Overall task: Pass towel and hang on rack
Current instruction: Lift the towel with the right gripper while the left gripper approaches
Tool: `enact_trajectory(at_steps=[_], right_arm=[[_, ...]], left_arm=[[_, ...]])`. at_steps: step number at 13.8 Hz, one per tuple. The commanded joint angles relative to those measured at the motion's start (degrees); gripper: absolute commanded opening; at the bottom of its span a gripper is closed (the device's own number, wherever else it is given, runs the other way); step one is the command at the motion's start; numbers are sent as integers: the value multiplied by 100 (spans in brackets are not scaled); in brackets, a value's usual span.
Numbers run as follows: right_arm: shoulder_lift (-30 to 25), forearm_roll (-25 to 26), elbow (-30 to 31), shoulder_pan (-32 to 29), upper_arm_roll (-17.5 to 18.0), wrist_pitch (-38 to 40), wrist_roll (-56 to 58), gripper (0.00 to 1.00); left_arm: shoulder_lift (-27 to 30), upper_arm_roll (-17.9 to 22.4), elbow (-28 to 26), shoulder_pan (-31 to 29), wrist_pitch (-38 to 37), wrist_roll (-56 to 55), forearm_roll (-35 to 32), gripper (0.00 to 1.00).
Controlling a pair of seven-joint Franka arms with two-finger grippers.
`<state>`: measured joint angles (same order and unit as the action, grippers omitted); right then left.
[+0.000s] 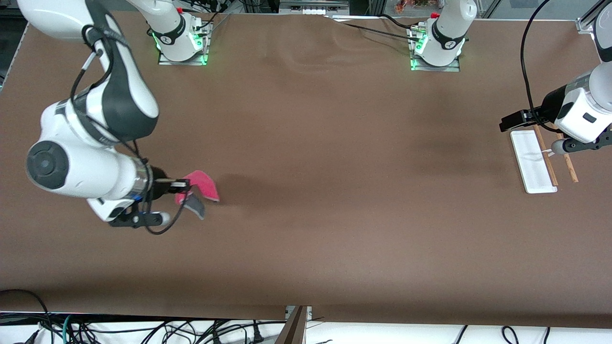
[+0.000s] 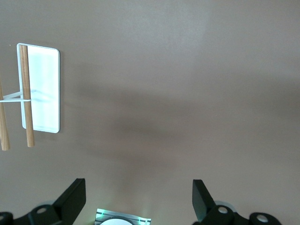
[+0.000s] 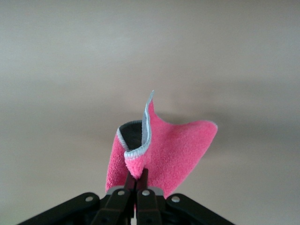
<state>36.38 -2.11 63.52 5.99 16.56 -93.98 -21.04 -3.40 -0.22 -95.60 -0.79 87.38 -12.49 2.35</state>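
Note:
The pink-red towel [image 1: 202, 187] with a pale grey edge hangs from my right gripper [image 1: 184, 183], which is shut on a pinched fold of it above the table at the right arm's end. In the right wrist view the towel [image 3: 164, 150] curls up from the closed fingers [image 3: 136, 180]. The rack [image 1: 542, 160], a white base with two brown rods, stands at the left arm's end. My left gripper [image 1: 514, 120] is open and empty, up in the air beside the rack. The left wrist view shows the rack [image 2: 40, 89] and the wide-apart fingers [image 2: 75, 194].
The brown table [image 1: 306, 191] spreads wide between the two arms. The arm bases stand at the edge farthest from the front camera. Cables hang below the table's edge nearest the front camera.

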Motion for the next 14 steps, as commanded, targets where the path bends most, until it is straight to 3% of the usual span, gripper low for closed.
enact_trajectory(at_steps=[1,4,8,14], right_arm=[[-26,-18,-6,156,417,29,-1056,1],[-26,-18,-59,691,445,-128,-1840,1],[-26,0,-252,1290,427,-515,-1974,1],[-26,-26,-252,1835,445,-999,-2879,0]], left_arm=[[-38,-22,103,-44,-107,142,-50,100],[-38,-31,112,-53,-125,439,2,100],[-116,-39,138,-44,-142,606,64,100],[-380,-31,86,-157,51,2846,966,100]])
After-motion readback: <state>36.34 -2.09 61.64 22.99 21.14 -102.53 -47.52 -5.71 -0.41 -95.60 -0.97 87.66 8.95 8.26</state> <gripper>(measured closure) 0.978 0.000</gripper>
